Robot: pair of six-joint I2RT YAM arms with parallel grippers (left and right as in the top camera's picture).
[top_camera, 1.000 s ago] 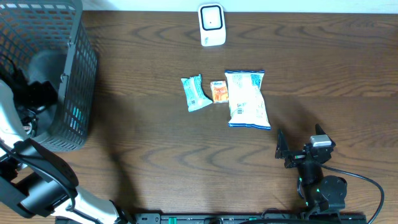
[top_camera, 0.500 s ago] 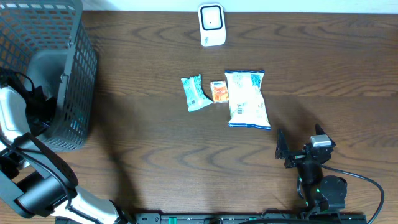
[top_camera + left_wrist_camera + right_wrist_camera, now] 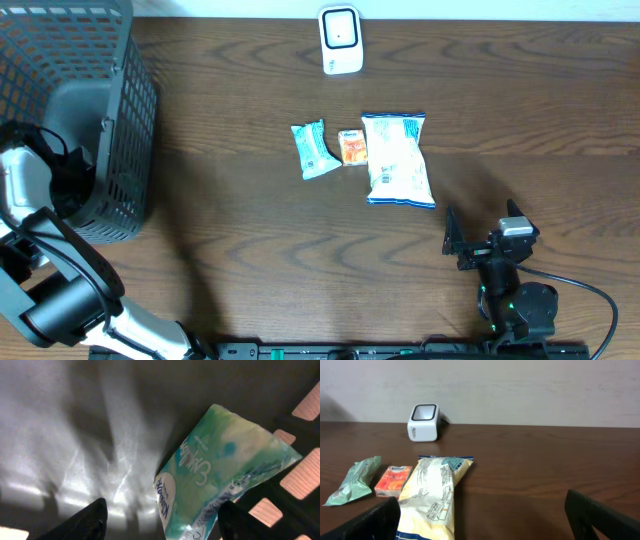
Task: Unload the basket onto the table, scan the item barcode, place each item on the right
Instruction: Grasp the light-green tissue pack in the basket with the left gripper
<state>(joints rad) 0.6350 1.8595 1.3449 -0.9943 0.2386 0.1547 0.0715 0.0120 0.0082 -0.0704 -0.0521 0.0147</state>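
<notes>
Overhead: a black mesh basket [image 3: 130, 110] stands far left, and a boxy white scanner [image 3: 340, 40] sits at the far edge.
Left wrist: the left gripper [image 3: 165, 519], fingers spread, straddles a glossy teal packet [image 3: 220, 470] inside the basket.
Right wrist: the right gripper [image 3: 482, 520] gapes wide near a crinkly white pouch [image 3: 432, 495].

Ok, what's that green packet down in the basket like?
The green packet is soft, shiny plastic, teal and white with printed lettering. It lies tilted on the grey floor of the basket, one end against the mesh wall. The left gripper hangs over it, jaws open either side of its lower end.
</notes>
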